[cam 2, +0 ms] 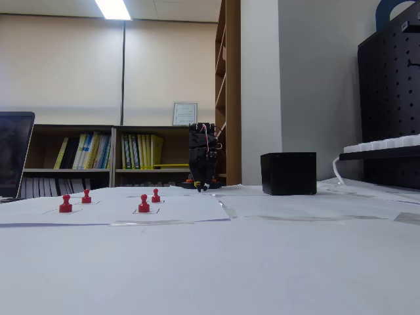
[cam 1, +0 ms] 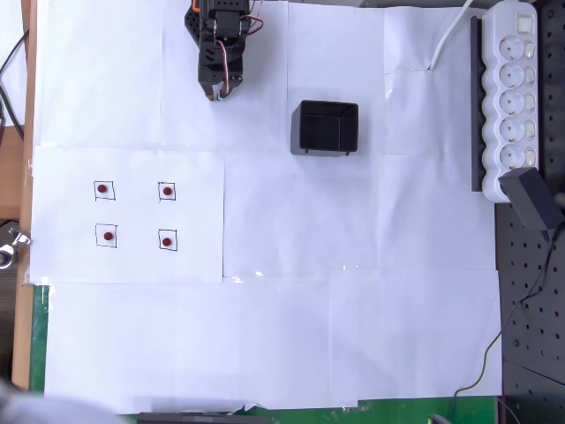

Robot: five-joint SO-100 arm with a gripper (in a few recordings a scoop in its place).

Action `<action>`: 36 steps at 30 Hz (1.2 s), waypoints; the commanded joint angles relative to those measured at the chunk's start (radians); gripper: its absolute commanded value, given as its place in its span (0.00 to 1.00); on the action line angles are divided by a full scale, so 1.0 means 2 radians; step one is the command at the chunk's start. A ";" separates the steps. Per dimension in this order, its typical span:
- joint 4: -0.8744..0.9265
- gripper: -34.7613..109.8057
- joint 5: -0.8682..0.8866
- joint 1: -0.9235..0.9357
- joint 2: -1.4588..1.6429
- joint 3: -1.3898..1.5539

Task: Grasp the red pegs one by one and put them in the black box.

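the gripper (cam 1: 214,91) is hanging folded at the far edge of the white paper (cam 1: 353,336), and in the overhead view the four red pegs (cam 1: 135,214) are standing nearer and to the left of it, each in its own drawn square (cam 1: 167,191). the far right peg (cam 1: 166,190) is looking closest to the arm. the black box (cam 1: 325,127) is sitting to the gripper's right, well apart from the pegs. the gripper is holding nothing; i cannot tell how far its jaws are parted.
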 commanded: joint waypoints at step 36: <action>-0.264 0.24 0.137 0.109 0.219 0.027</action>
